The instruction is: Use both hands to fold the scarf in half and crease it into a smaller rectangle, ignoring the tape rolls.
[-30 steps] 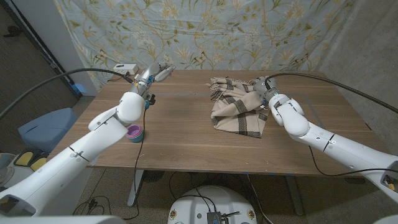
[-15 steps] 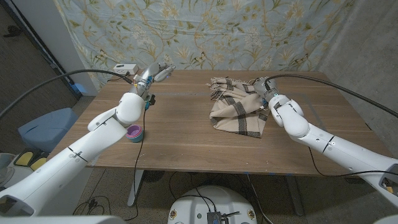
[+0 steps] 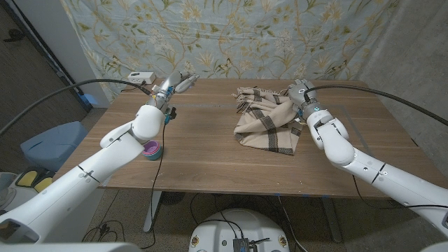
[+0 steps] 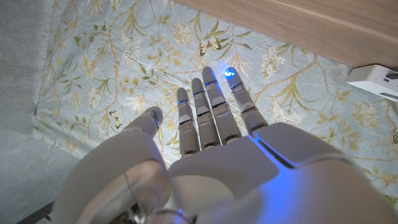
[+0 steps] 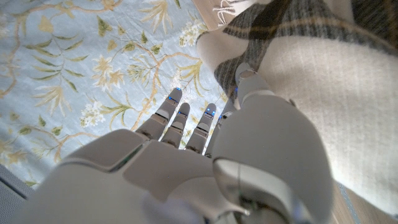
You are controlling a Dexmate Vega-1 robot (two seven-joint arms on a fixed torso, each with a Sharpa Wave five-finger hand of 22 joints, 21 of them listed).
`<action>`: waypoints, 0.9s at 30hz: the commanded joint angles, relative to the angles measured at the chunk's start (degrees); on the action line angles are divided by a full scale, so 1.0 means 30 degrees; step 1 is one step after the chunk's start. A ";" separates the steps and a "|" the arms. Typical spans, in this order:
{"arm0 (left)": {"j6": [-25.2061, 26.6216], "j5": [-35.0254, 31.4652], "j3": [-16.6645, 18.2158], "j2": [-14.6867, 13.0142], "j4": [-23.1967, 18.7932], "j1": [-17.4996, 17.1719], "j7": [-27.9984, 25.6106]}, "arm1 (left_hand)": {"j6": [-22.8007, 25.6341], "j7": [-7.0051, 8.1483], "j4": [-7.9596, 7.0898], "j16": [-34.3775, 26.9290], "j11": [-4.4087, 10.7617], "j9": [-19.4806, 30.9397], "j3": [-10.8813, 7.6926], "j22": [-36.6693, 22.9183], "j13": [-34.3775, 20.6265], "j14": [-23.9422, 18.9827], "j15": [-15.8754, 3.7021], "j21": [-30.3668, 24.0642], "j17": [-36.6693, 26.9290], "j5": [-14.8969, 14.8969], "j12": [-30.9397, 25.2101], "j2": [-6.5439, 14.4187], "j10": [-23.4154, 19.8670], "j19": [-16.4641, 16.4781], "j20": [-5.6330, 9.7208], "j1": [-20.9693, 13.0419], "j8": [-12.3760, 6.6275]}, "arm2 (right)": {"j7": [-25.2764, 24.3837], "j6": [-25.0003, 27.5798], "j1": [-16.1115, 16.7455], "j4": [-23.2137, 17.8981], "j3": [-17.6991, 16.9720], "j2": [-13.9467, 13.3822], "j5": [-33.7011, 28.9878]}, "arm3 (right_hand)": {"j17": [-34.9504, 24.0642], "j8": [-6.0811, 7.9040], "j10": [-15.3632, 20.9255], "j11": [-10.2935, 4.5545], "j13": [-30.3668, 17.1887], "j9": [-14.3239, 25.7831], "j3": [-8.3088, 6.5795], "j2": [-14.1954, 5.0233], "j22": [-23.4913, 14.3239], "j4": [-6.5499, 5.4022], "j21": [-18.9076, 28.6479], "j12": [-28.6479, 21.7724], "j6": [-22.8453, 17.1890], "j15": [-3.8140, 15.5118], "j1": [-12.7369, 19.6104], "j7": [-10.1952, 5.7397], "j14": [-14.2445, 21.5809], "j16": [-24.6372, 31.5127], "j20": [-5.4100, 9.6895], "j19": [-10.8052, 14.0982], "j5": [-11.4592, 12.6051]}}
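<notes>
Scarf: the scarf (image 3: pixel 267 124) lies bunched in a loose heap on the right half of the table (image 3: pixel 210 157), cream with dark stripes, fringe showing at its far edge; no clean rectangle yet.

Right hand: the right hand (image 3: pixel 299 93) sits at the heap's far right corner. In the right wrist view the thumb presses against the cloth (image 5: pixel 311 68) while the other fingers (image 5: pixel 186 124) reach past it, straight and a little apart. Whether a fold is really pinched I cannot tell.

Left hand: the left hand (image 3: pixel 176 82) is raised near the table's far left edge, well apart from the scarf, fingers (image 4: pixel 211 106) straight and slightly spread, nothing in them.

Tape roll: a purple and blue tape roll (image 3: pixel 150 149) stands by the left forearm, to be left alone.

Risk 1: with only one hand at the cloth, a pull probably drags the whole heap instead of opening it.

Risk 2: if the thumb contact is shallow, the corner likely slips out on lifting.

Risk 3: the left forearm passes close to the tape roll, so a sweep toward the scarf could knock it.

Change from a second ago: the right hand has moved slightly farther back and up along the scarf's corner, and the heap has shifted a little with it; the left hand has barely moved; the tape roll is unmoved.
</notes>
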State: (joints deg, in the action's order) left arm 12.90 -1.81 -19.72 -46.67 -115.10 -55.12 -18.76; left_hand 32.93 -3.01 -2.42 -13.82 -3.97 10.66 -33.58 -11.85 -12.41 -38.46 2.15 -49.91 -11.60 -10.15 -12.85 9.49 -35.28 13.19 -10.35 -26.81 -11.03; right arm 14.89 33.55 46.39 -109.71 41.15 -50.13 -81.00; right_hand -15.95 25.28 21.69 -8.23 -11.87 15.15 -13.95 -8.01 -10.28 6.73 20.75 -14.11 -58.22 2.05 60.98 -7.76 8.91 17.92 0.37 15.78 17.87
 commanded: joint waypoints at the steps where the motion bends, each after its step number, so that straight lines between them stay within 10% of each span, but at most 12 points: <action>1: -0.0590 0.0042 -0.0082 -0.0020 0.0191 0.0061 -0.0012 | -0.0065 -0.0001 -0.0076 0.0068 0.0009 0.0065 -0.0002 -0.0073 -0.0026 0.0039 0.0019 -0.0171 -0.0040 0.0059 0.0070 -0.0063 0.0088 -0.0059 0.0011 0.0139 0.0008 | 0.4240 0.0553 0.2632 -0.3903 -0.1609 -0.0747 -0.2993 | 0.0025 0.0309 0.0123 0.0323 -0.0057 0.0666 -0.0087 0.0326 -0.0013 0.0277 -0.0080 0.0078 -0.1059 0.1960 0.0291 0.1245 0.0125 -0.0154 -0.0254 0.0006 0.0332; 27: -0.2168 0.0120 0.0256 -0.0210 0.0726 0.0124 0.0407 | -0.0038 -0.0037 0.0043 0.0137 0.0040 0.0060 -0.0074 -0.0052 -0.0024 -0.0009 -0.0014 -0.0264 0.0029 0.0021 0.0080 -0.0245 0.0073 -0.0052 0.0038 0.0329 -0.0013 | 1.2485 -0.2489 0.7035 -0.8904 -0.5443 0.0506 -0.3324 | 0.0173 0.0945 0.0045 0.0928 -0.0050 0.0733 -0.0800 0.0803 0.0015 0.0921 -0.0458 0.0347 -0.1925 0.1422 0.0778 0.2272 -0.0297 -0.0684 -0.0332 -0.0197 -0.0032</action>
State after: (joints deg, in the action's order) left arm 8.21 -1.59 -19.16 -47.27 -113.80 -55.21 -18.26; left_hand 32.93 -3.00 -2.41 -13.53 -3.96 10.68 -33.59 -11.84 -12.40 -38.47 2.14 -50.45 -11.45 -10.15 -12.85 8.83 -35.29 13.19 -10.35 -26.16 -11.03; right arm 41.30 30.46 63.94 -131.30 28.07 -50.94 -91.03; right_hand -15.42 27.75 21.90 -5.60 -11.86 17.09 -16.00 -6.11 -10.13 9.27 19.48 -13.30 -59.37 2.06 62.99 -5.59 8.46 16.07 -0.33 15.25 18.12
